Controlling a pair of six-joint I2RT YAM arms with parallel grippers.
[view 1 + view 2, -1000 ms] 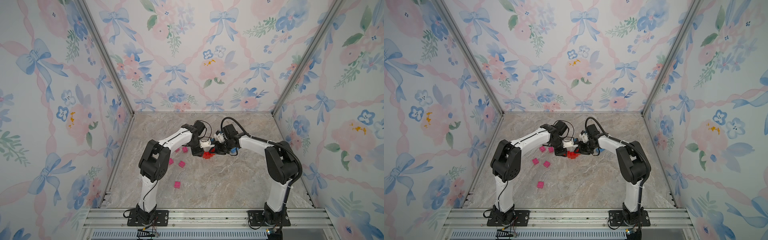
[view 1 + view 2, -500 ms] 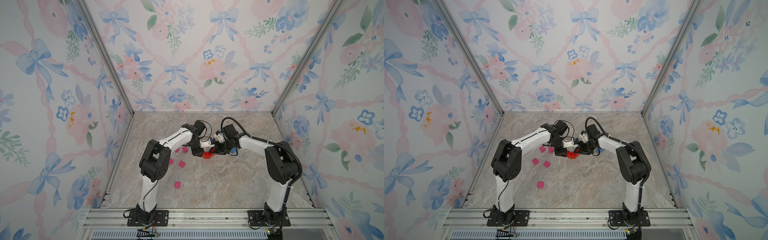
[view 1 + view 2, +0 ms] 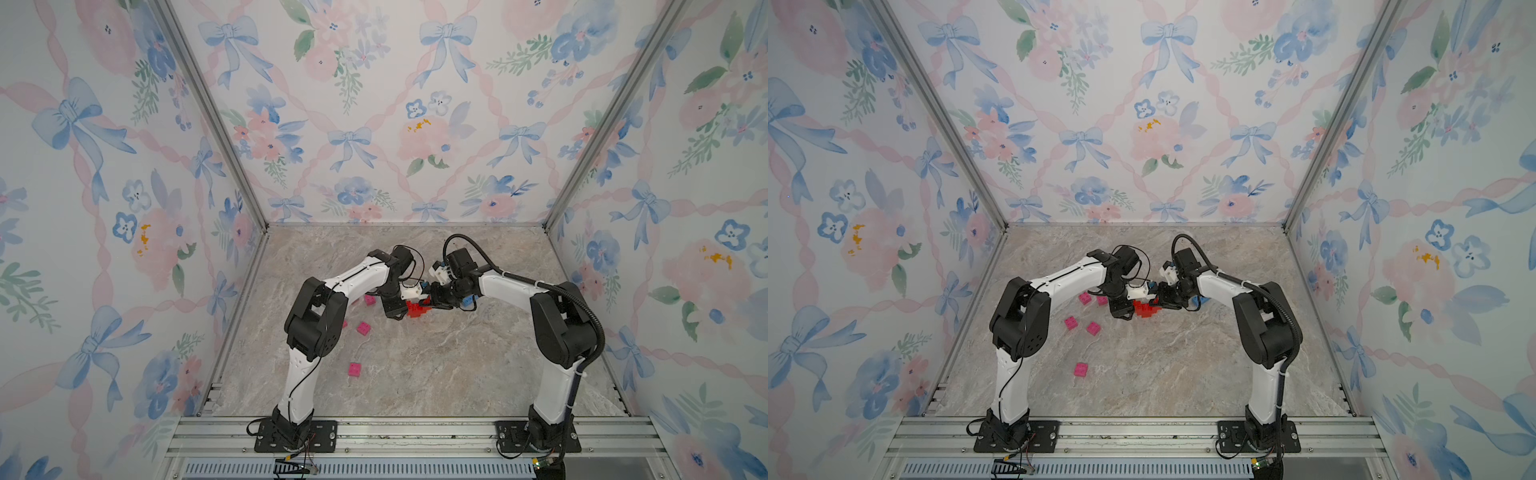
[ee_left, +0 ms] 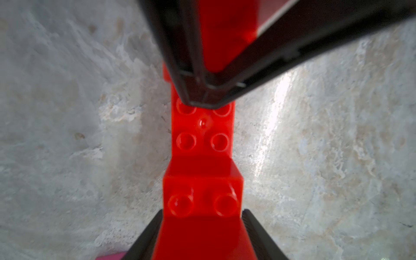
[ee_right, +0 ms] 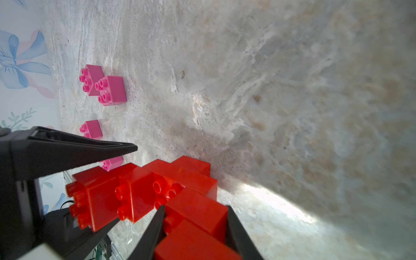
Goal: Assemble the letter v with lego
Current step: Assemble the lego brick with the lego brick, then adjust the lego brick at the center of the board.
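Observation:
A stepped chain of red lego (image 3: 417, 308) (image 3: 1144, 309) (image 5: 144, 186) lies at mid-table between both arms. My right gripper (image 3: 432, 303) (image 5: 194, 208) is shut on one end of it, a finger pressed to each side. At the other end my left gripper (image 3: 405, 311) (image 4: 203, 211) stands open, straddling the last red brick (image 4: 203, 195). In the right wrist view its fingers (image 5: 126, 147) are spread, with floor showing between one and the brick. Several pink lego bricks (image 3: 1093, 328) (image 5: 111, 90) lie loose near the left arm. A blue brick (image 3: 468, 300) peeks from under the right arm.
One pink brick (image 3: 354, 369) lies apart, nearer the front rail (image 3: 415, 432). Flowered walls (image 3: 124, 249) close in the marble floor (image 3: 436, 365) on three sides. The two wrists nearly touch over the red chain.
My left gripper's jaws have parted from shut to open around the end of the red chain. My left arm has shifted a little, its hand lower; the right arm and the bricks have stayed where they were.

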